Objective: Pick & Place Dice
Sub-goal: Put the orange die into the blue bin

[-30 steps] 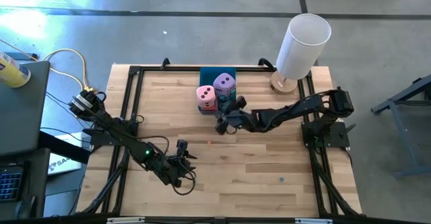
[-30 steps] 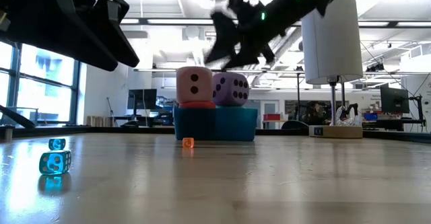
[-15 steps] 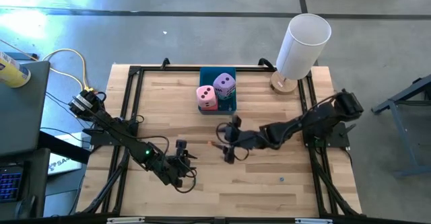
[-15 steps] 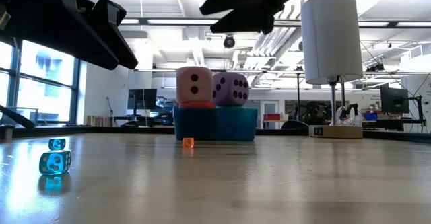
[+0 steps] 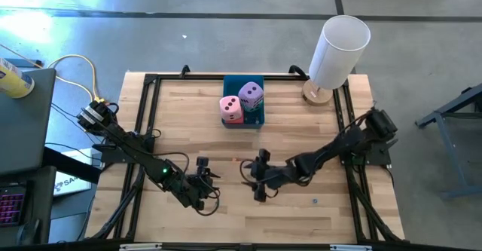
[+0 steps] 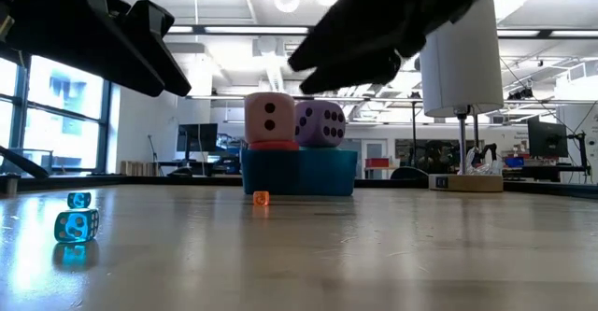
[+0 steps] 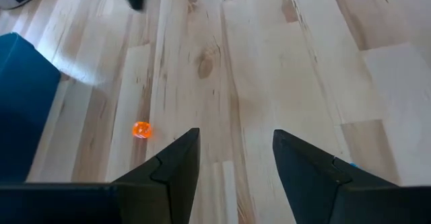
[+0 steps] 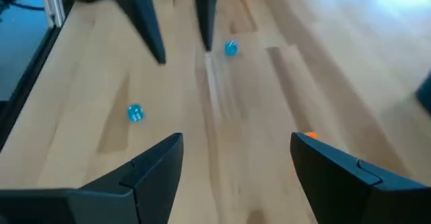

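Observation:
A light pink die (image 5: 231, 109) and a lilac purple die (image 5: 251, 95) sit on the blue tray (image 5: 242, 81) at the far middle of the table. In the low view a red strip (image 6: 272, 146) shows under the pink die (image 6: 270, 116). My right gripper (image 5: 252, 177) hovers open over the table's middle, near side, with nothing between its fingers (image 8: 236, 136). My left gripper (image 5: 208, 169) hangs open to its left, pointing toward my right gripper and holding nothing (image 7: 236, 133).
A tiny orange die (image 7: 141, 129) lies on the wood between the grippers and the tray. Two tiny blue dice (image 8: 135, 113) (image 8: 230, 48) lie near my left gripper. A white cylinder (image 5: 339, 51) stands on a round base at the far right corner.
My right gripper has swung from beside the tray toward the table's near edge, sinking a little and turning to face my left gripper. It stays open. The dice on the tray have not moved.

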`<move>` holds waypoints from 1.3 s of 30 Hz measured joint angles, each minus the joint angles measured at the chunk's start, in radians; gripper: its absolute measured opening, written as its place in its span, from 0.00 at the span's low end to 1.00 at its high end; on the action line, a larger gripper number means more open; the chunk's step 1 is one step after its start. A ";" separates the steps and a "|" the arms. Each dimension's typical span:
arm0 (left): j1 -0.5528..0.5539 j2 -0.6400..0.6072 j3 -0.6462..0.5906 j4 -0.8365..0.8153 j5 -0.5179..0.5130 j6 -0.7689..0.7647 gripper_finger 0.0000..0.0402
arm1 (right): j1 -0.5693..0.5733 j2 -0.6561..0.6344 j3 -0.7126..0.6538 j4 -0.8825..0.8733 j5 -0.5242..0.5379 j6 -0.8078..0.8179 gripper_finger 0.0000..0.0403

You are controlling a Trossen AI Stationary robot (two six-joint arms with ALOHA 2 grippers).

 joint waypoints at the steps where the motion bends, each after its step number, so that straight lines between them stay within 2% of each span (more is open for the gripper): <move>1: 0.000 0.000 0.000 0.000 0.002 -0.001 0.45 | 0.002 0.017 0.000 0.014 0.000 0.000 0.66; 21: 0.000 0.000 0.000 0.000 0.026 -0.007 0.45 | -0.074 0.228 0.000 0.069 0.028 0.027 0.66; 39: 0.000 0.000 0.000 0.004 0.026 -0.006 0.45 | -0.154 0.331 0.001 0.267 0.000 0.000 0.66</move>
